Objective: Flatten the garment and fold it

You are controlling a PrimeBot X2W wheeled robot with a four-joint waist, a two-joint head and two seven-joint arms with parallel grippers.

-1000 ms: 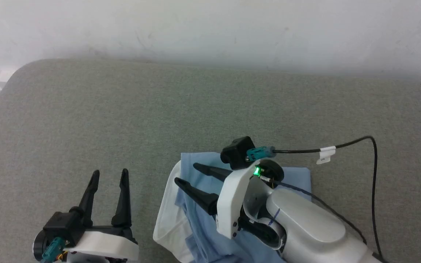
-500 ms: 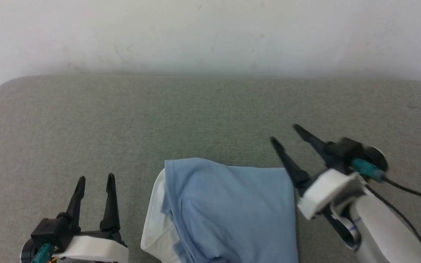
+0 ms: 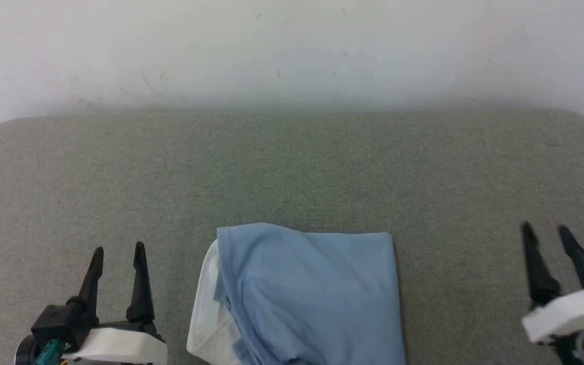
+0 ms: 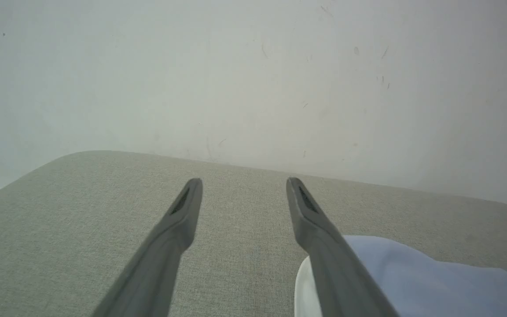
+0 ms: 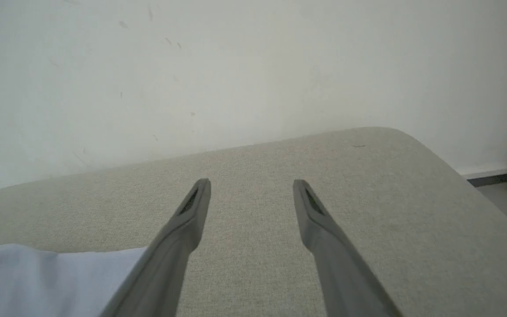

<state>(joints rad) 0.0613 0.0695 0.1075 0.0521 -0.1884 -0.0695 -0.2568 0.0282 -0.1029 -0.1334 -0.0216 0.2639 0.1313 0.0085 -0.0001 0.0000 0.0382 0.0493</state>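
Our right gripper (image 3: 544, 228) has come off the polo shirt (image 3: 312, 294). A second ago its fingers lay over the blue cloth, and half a second ago it stood just off the shirt's right edge. Now it sits at four o'clock in our head view, well apart from the shirt, with bare surface between them. Our head camera has swung in the meantime, so we do not count the shirt's slight shift in the picture as a move of the shirt. Our left gripper (image 3: 119, 247) is at eight o'clock, as before, near the shirt's left side but not touching it. Both pairs of jaws stand wide and hold nothing; in each wrist view we see the grey weave between the spread fingers. The light blue shirt lies at six o'clock on the grey padded surface (image 3: 292, 167), folded into a rough rectangle with a soft ridge running down its left half. A strip of white cloth (image 3: 203, 314) sticks out from under its left edge. At twelve o'clock, beyond the far edge of the surface, rises a scuffed white wall (image 3: 292, 50).
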